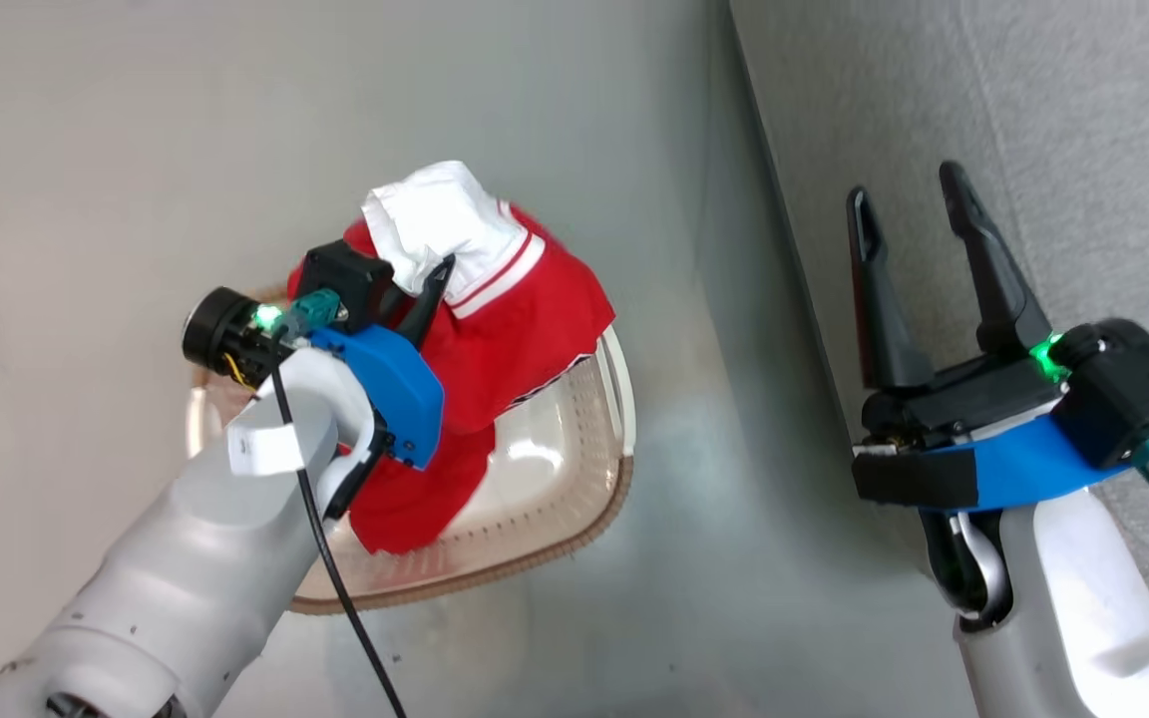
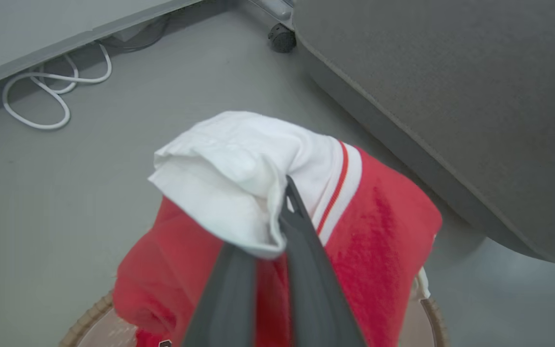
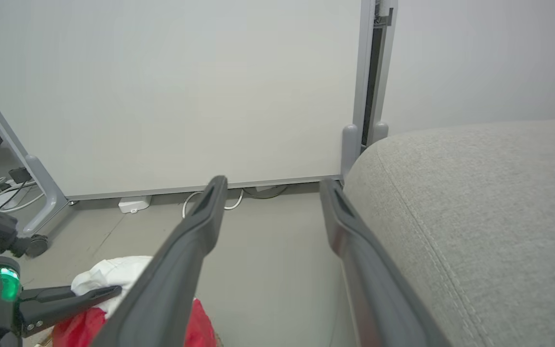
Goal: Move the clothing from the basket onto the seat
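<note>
Grey floor between basket and seat edge, left gripper pinching clothing

Grey forearm, blue wrist bracket, green light, black cable, dark-fingered right hand.

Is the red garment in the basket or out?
Lifted: left gripper holds the red white-lined garment up, hanging over the cream perforated basket.

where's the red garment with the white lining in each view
Head view: the garment is centre-left, hanging over the basket.
Left wrist view: lower centre.
Right wrist view: bottom left, mostly cut off.
Shared landmark: the grey seat, on the right in all three.
</note>
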